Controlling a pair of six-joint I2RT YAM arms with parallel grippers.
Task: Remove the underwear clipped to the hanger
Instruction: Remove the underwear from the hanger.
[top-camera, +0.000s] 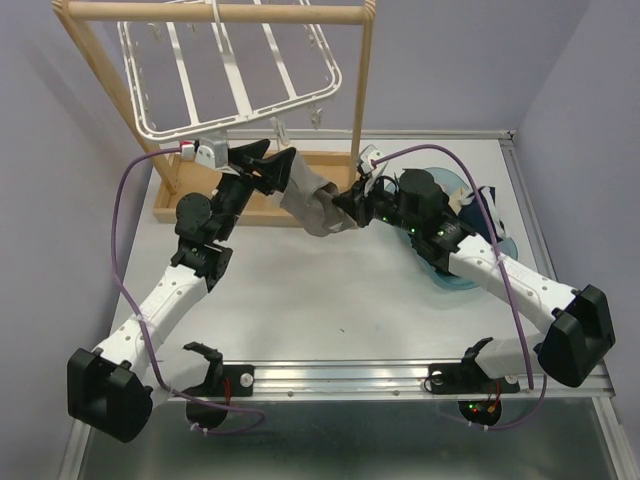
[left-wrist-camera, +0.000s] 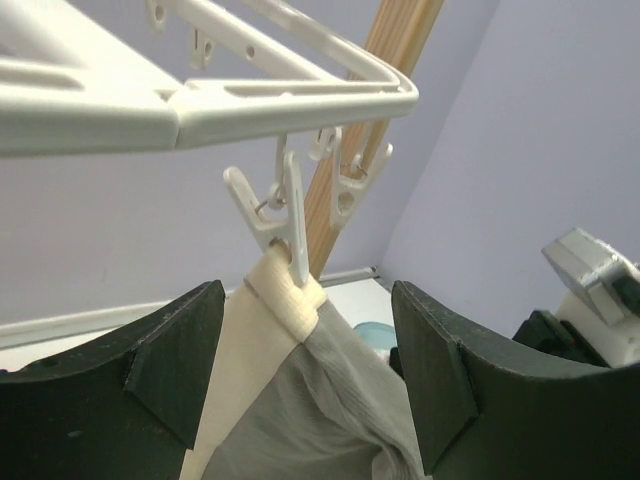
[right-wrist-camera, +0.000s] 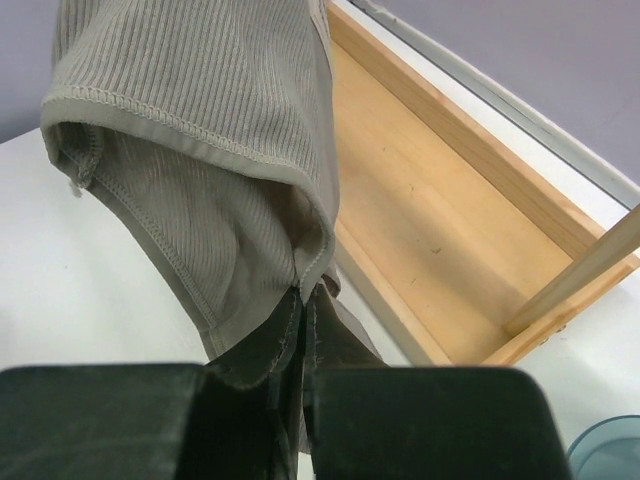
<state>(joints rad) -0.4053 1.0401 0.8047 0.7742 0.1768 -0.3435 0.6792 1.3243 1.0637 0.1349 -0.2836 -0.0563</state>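
Note:
A grey ribbed underwear (top-camera: 312, 205) with a cream waistband (left-wrist-camera: 285, 290) hangs from one white clip (left-wrist-camera: 285, 215) at the front rim of the white hanger (top-camera: 235, 75). My left gripper (top-camera: 262, 165) is open, its fingers (left-wrist-camera: 170, 365) either side of the cloth just below the clip (left-wrist-camera: 300, 380). My right gripper (top-camera: 350, 210) is shut on the lower hem of the grey underwear (right-wrist-camera: 200, 180) and holds it stretched toward the right. Other underwear (top-camera: 470, 205) lies in the teal bowl.
The wooden rail stand (top-camera: 365, 90) with its flat base tray (right-wrist-camera: 440, 220) stands behind the grippers. A teal bowl (top-camera: 470, 275) sits at the right under my right arm. Lilac walls close in the table on three sides.

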